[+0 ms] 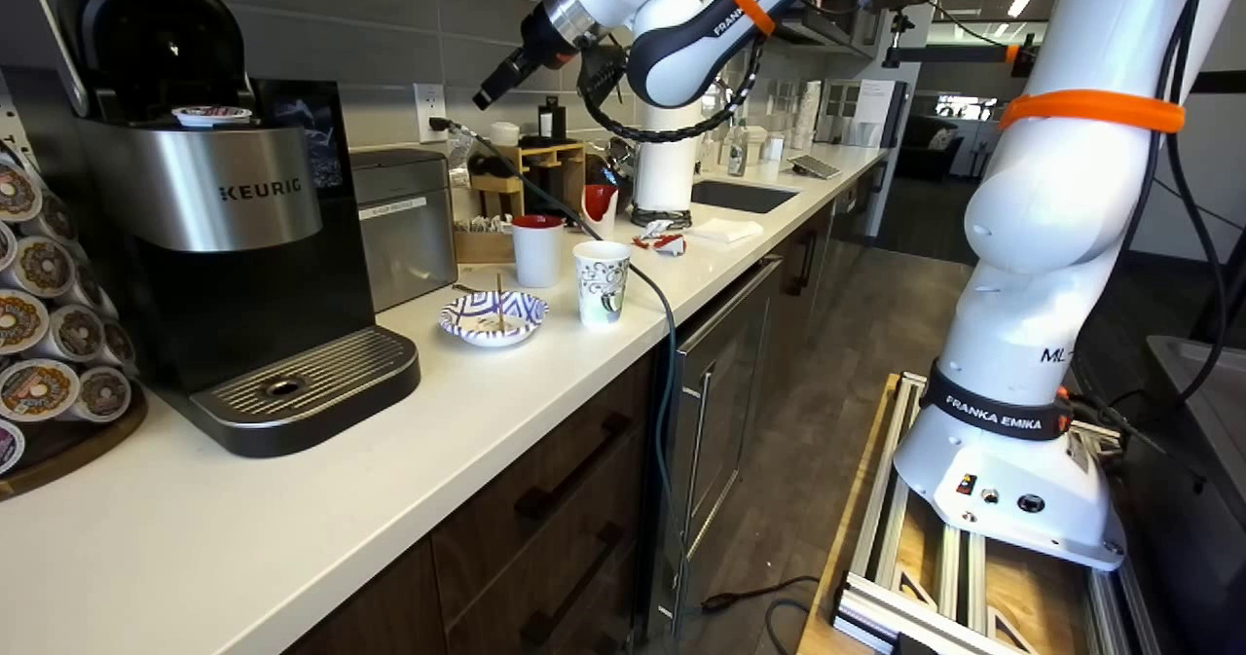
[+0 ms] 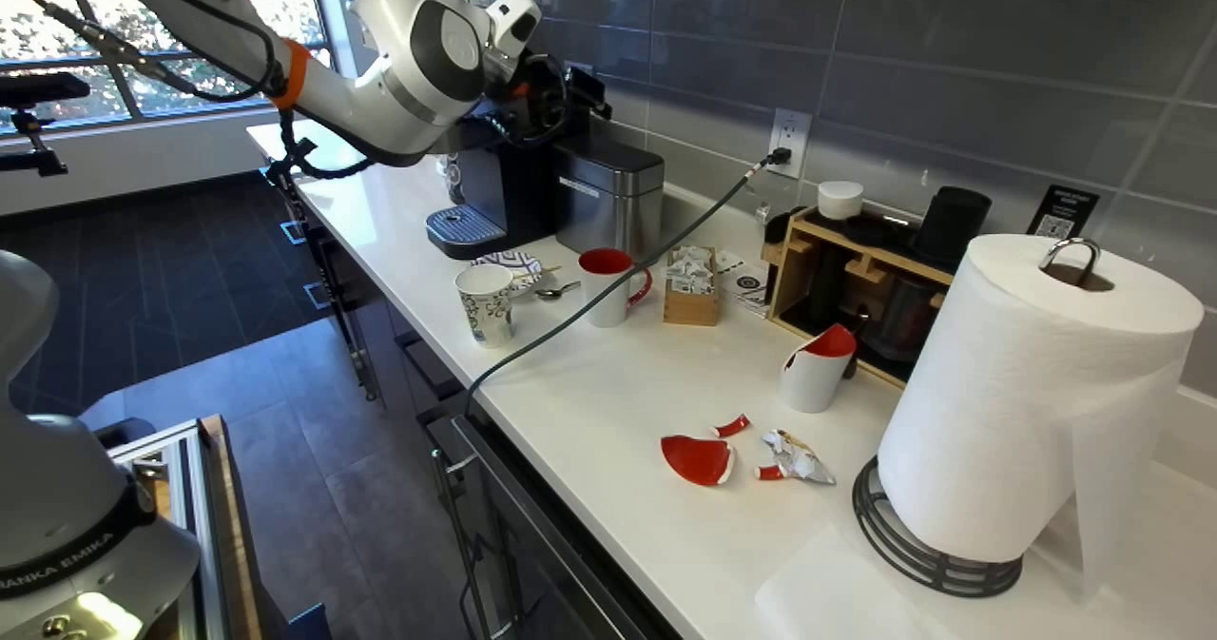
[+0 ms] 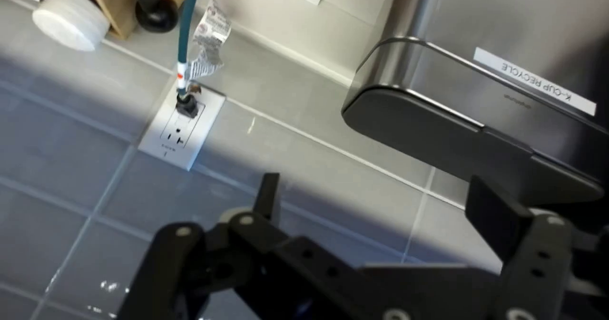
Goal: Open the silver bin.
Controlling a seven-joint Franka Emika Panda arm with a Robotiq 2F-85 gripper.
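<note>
The silver bin (image 1: 407,241) is a boxy brushed-metal container with a dark flat lid, standing beside the coffee machine against the tiled wall. Its lid looks shut. It also shows in an exterior view (image 2: 613,198), and in the wrist view (image 3: 476,72), upside down, with a white "K-CUP RECYCLE" label on its front. My gripper (image 3: 376,194) is open and empty, with its two fingers wide apart. In an exterior view the gripper (image 1: 492,90) hangs in the air above lid height, apart from the bin. In the wrist view the right finger overlaps the edge of the lid.
A Keurig coffee machine (image 1: 243,198) stands right beside the bin. A cable runs from the wall outlet (image 3: 183,125) across the counter. A patterned bowl (image 1: 494,319), a paper cup (image 1: 602,285), a red-and-white mug (image 2: 607,288) and a wooden organizer (image 2: 846,279) are nearby.
</note>
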